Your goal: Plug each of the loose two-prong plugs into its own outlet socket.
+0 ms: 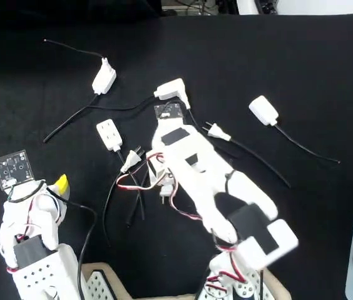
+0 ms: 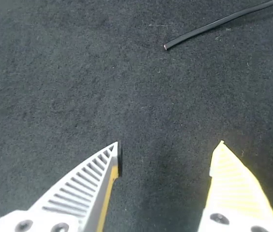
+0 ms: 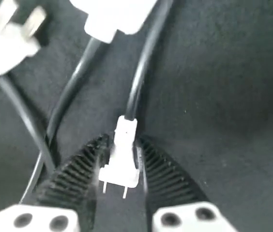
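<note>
Prongs of the plug clamped in the right gripper point back toward the gripper's base. Its long axis lies along the fingers and its cord runs off ahead, so it likely needs turning before it meets a socket. The high view places a slotted socket left of the tabletop centre, nearer the right arm than the left gripper, whose jaws are apart near the near-left corner; the right wrist view supplies the prong direction.

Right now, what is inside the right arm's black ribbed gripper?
A small white two-prong plug, clamped in the right gripper, prongs toward the wrist camera, its black cord leading away. The fingers cover the plug's flanks.
</note>
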